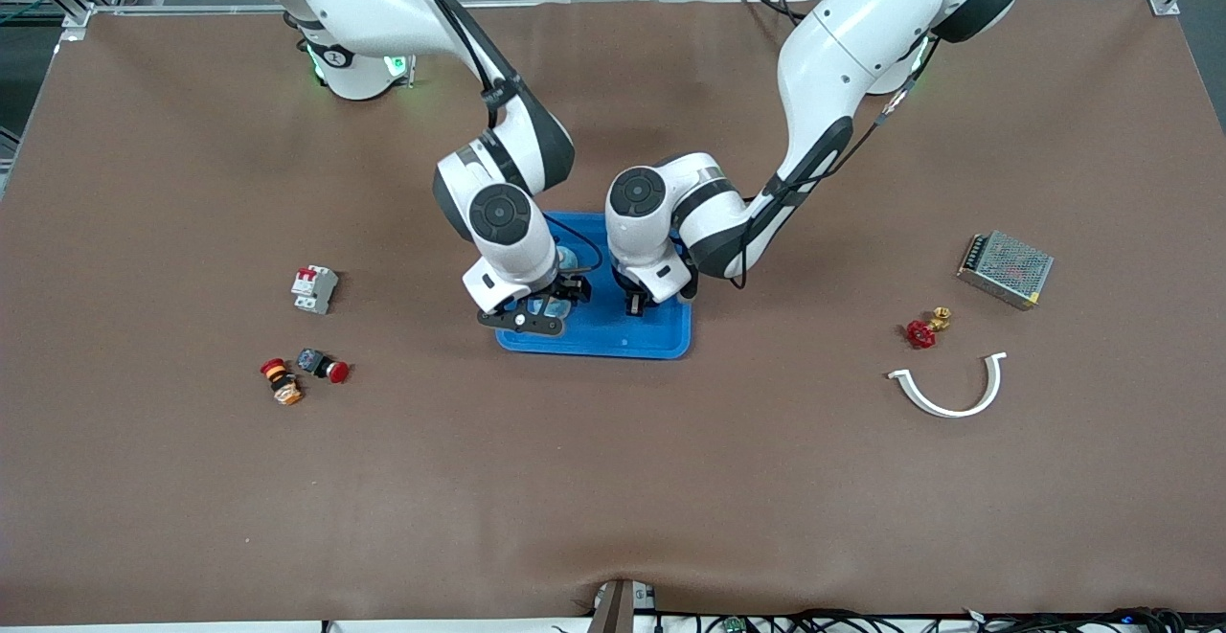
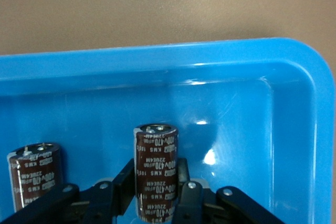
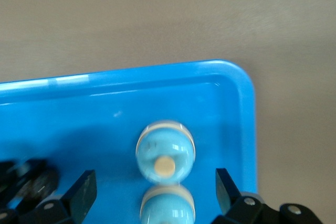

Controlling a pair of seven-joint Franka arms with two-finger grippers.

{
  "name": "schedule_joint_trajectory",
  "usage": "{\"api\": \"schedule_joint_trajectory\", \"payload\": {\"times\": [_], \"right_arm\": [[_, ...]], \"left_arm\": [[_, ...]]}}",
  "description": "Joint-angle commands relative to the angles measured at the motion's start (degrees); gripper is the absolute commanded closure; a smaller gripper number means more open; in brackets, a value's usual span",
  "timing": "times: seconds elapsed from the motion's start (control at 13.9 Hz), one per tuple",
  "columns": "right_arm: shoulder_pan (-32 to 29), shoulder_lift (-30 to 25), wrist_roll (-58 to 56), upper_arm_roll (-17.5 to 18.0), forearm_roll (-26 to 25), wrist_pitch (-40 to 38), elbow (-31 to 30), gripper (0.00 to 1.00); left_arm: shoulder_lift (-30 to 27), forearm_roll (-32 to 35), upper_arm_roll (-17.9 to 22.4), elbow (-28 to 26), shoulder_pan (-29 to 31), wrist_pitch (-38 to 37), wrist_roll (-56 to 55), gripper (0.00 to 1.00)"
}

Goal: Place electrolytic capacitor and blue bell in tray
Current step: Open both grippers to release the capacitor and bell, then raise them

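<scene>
Right tool (image 3: pixel 155 190) spread wide over the tray (image 1: pixel 661 336), blue bell (image 3: pixel 165 152) sitting free on the tray floor between its fingers; left tool (image 2: pixel 157 195) clamps the upright electrolytic capacitor (image 2: pixel 156 169) inside the tray.

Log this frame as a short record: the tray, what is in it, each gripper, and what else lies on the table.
tray: blue tray, mid-table
left gripper: shut on capacitor, upright in the tray
second capacitor: stands beside it in the tray
right gripper: open, over the tray, fingers apart on either side of the blue bell
blue bell: rests in the tray
toward right arm's end: breaker, two push buttons
toward left arm's end: power supply, red valve, white clip
</scene>
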Motion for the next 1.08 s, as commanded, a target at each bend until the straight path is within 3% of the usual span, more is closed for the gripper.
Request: {"api": "schedule_joint_trajectory", "payload": {"times": [0.0,0.29,0.65,1.01], "right_arm": [[-1.17,-10.19,-0.69,-0.37,0.39,-8.62,-1.58,0.0],[-4.07,-22.94,-5.33,-0.54,-0.22,-20.58,-3.32,0.0],[-11.35,-40.87,-15.17,-0.55,-3.72,-24.29,-14.13,0.0],[-27.42,-43.71,-33.88,-0.46,-5.76,-26.58,-14.23,0.0]], "left_arm": [[0.89,0.27,0.61,1.95,-0.92,-1.05,2.82,0.0],[0.27,0.1,0.61,2.03,-0.92,-1.4,3.45,0.0],[-1.31,-0.78,-0.53,4.4,0.05,-7.54,3.72,0.0],[-3.68,-2.98,-3.08,4.67,4.25,-11.85,8.8,0.0]]}}
